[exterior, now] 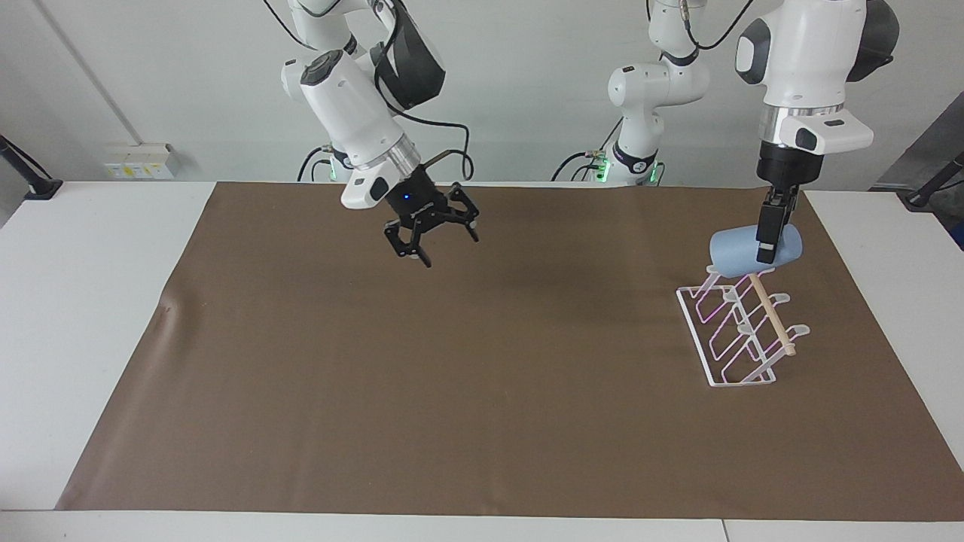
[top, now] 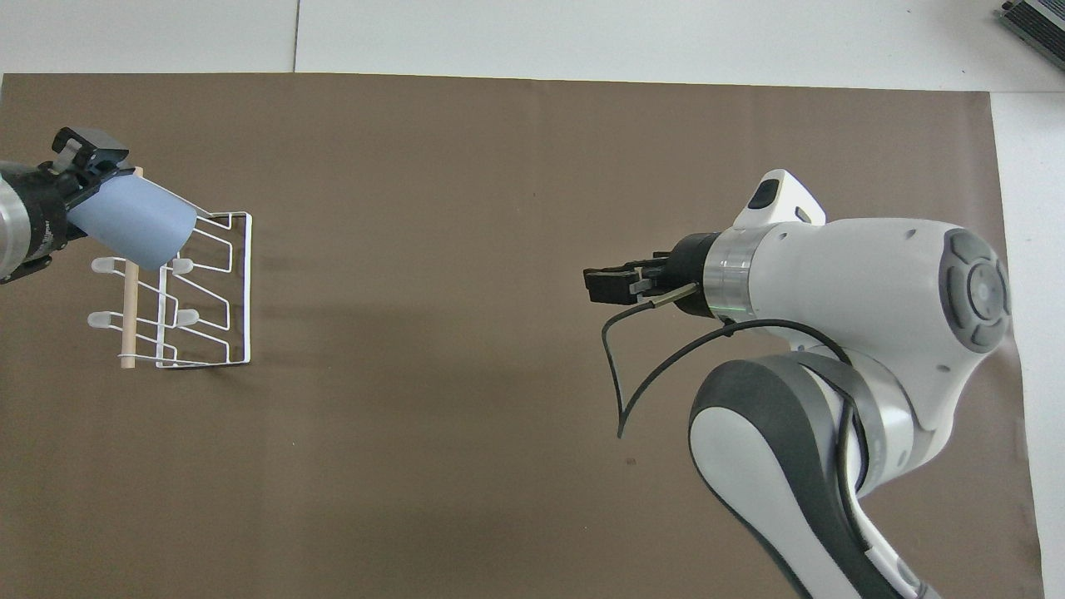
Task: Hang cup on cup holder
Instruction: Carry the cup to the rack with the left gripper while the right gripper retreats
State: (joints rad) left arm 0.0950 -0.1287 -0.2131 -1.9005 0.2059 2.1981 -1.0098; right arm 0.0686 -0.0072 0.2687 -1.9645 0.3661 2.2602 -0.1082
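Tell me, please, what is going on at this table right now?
The left end effector holds the light-blue cup on its side above the end of the cup holder farther from the robots, apparently about to hang it. The right end effector is moving, open, over the brown mat.

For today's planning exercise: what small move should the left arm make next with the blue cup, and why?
Probably lower the cup onto a prong. The left gripper holds it on its side over the cup holder, at the end farthest from the robots, not yet hung. The right gripper is moving, open.
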